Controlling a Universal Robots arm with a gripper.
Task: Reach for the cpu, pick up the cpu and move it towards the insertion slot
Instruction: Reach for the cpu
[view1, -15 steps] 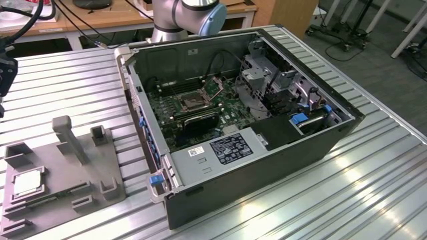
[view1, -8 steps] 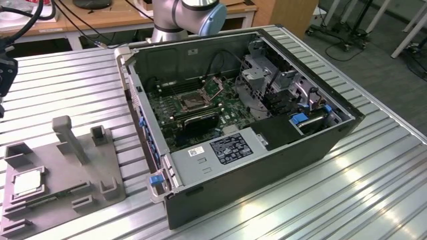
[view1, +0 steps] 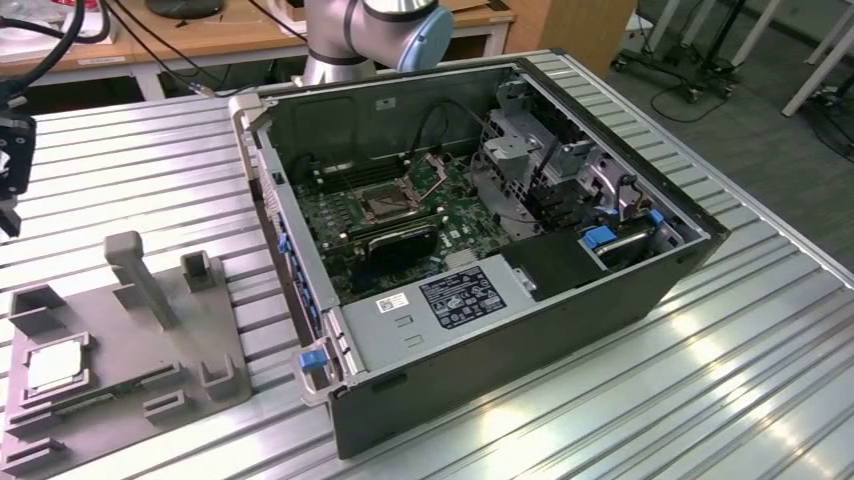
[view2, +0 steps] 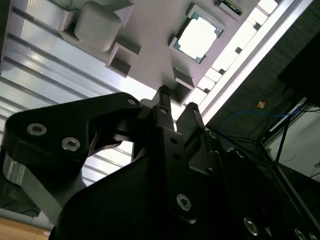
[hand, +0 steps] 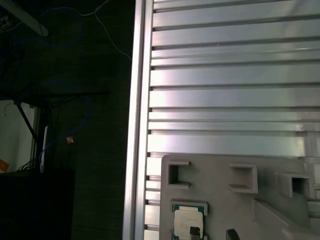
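Item: cpu (view2: 198, 37), seated flat in a recess of the grey tray (view2: 150, 65). Judged light, rigid, fragile; take by opposite edges. My claw (view2: 177, 100): partly open, empty, hovering near the tray.

A ribbed metal table (view1: 747, 340) (its grooves run lengthwise) carries two things; a grey plastic tray (view1: 207, 330) lies flat on it at the exterior view's left, close to the table's edge; an open computer case (view1: 534, 360) lies on its side just beside the tray.
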